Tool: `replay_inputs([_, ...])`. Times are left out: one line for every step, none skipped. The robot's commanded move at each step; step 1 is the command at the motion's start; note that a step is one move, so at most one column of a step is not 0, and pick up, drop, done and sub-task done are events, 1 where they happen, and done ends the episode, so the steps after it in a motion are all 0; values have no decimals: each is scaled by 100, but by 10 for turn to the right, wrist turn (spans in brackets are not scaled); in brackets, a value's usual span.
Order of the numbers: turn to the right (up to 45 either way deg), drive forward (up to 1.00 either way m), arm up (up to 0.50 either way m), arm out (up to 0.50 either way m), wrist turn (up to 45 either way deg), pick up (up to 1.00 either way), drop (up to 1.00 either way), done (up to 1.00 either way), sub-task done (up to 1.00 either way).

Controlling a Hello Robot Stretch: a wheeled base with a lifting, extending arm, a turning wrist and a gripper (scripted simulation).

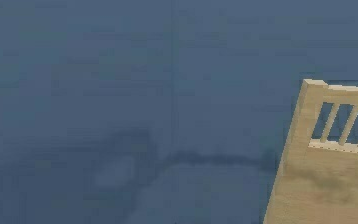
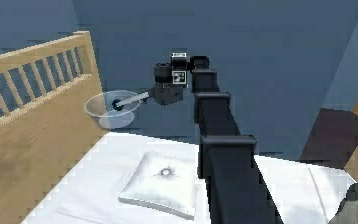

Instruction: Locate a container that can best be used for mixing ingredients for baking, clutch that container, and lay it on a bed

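Observation:
In the arm side view my dark arm (image 2: 219, 130) reaches out over a bed with a white mattress (image 2: 107, 165). At its far end the gripper (image 2: 124, 102) holds a clear glass bowl (image 2: 111, 110), which hangs above the mattress, clear of it, near the slatted wooden headboard (image 2: 37, 75). A white pillow (image 2: 165, 183) lies on the mattress below and to the right of the bowl.
A blue wall (image 1: 137, 90) spans the forward view, with a wooden bed end (image 1: 322, 150) at that view's right edge. In the arm side view a dark grey piece of furniture (image 2: 335, 140) stands at the right beyond the bed.

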Motion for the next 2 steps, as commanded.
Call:
replay_inputs([0,0,0,0,450,0,0,0,0])
replay_inputs([0,0,0,0,90,0,0,0,0])
